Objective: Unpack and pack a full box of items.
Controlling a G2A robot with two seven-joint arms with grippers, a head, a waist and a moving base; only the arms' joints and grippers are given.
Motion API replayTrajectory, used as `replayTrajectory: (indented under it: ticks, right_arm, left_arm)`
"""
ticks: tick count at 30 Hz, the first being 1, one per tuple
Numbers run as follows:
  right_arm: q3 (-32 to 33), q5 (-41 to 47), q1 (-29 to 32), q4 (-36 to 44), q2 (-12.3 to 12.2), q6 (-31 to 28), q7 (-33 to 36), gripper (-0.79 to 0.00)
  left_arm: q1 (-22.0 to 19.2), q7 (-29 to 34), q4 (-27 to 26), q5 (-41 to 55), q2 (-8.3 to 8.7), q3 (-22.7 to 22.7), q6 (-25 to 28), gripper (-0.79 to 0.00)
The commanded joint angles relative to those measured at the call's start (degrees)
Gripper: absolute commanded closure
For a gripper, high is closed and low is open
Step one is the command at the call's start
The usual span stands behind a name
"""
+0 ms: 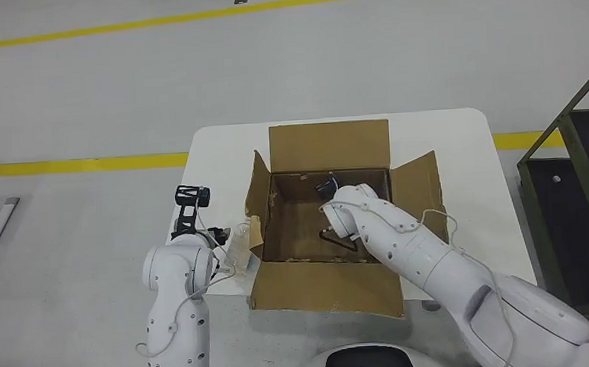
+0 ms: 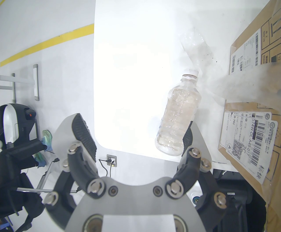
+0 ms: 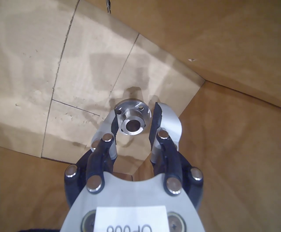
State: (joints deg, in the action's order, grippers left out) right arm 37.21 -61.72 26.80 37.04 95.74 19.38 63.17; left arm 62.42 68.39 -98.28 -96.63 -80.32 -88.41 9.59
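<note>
- Box [image 1: 327,142] is nearing empty — right gripper [image 3: 135,118] is clamping a hub [image 3: 131,126] inside it.
- Left gripper [image 2: 135,123] is hanging open beside bottle [image 2: 177,118], already out on table [image 2: 131,66].

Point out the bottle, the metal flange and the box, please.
bottle [image 2: 179,118]: left wrist view, middle of its clear body.
flange [image 3: 132,117]: right wrist view, rim of its raised hub.
box [image 1: 325,287]: top view, its near flap.
</note>
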Motion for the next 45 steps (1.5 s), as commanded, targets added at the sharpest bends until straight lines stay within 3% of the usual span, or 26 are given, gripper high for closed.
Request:
replayTrajectory:
  ticks: [1,12,17,31,36,45]
  right_arm:
    - [-0.10,0.15,-0.06,-0.81,0.40,-0.36,-0.37,-0.357]
    - [0.13,0.72,-1.00,-4.79,2.18,-1.04,-1.82,-0.299]
    - [0.47,0.83,-1.55,-5.48,2.78,-0.99,-2.42,-0.003]
    - [4.35,1.95,-1.63,0.49,2.37,-2.02,-3.63,0.000]
    - [12.12,7.94,1.24,9.27,-0.22,-6.91,-4.87,0.000]
    - [33.97,26.26,15.56,28.09,-6.58,-23.37,-1.13,0.000]
  left_arm:
    - [0.00,0.00,0.00,0.00,0.00,0.00,0.00,-0.785]
    - [0.00,0.00,0.00,0.00,0.00,0.00,0.00,-0.785]
    - [0.00,0.00,0.00,0.00,0.00,0.00,0.00,-0.785]
    - [0.00,0.00,0.00,0.00,0.00,0.00,0.00,-0.785]
    - [0.00,0.00,0.00,0.00,0.00,0.00,0.00,-0.785]
    - [0.00,0.00,0.00,0.00,0.00,0.00,0.00,-0.785]
